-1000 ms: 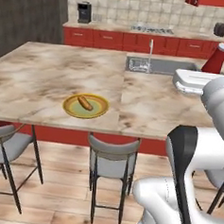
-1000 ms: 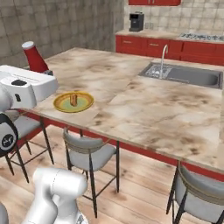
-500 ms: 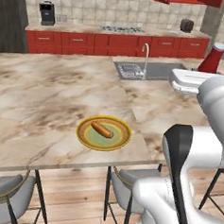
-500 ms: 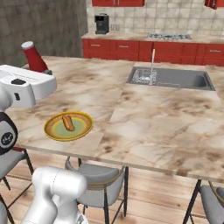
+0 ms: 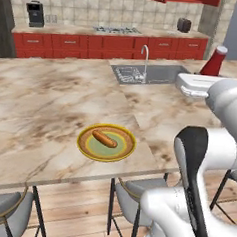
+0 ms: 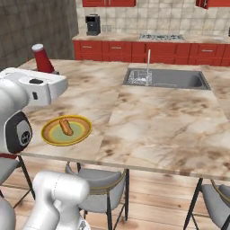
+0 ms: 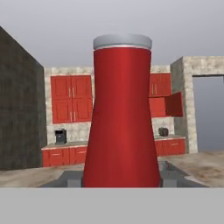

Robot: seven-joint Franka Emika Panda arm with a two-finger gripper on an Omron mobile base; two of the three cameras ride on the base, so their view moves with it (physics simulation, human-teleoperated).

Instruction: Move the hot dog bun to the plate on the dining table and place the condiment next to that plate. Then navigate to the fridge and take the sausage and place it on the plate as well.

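Note:
My gripper (image 7: 121,178) is shut on the condiment (image 7: 121,118), a red bottle with a pale cap, held upright above the dining table (image 5: 41,100). The bottle (image 5: 213,61) rises over my white hand at the right of the left base view and at the left of the right base view (image 6: 42,58). The hot dog bun (image 5: 104,138) lies on the yellow-rimmed plate (image 5: 83,147) near the table's front edge, below and well apart from the bottle. From the right base view, the bun (image 6: 66,126) and plate (image 6: 47,134) sit under my hand. The fridge and sausage are out of view.
A steel sink with a tap (image 5: 144,72) is set in the table's far side. Grey stools (image 5: 130,191) stand under the front edge. Red cabinets, a hob and a coffee machine (image 5: 34,13) line the back wall.
The whole scene has shifted in both base views, so the base has driven along the table; the plate now looks larger and nearer. The bottle stays in my grip.

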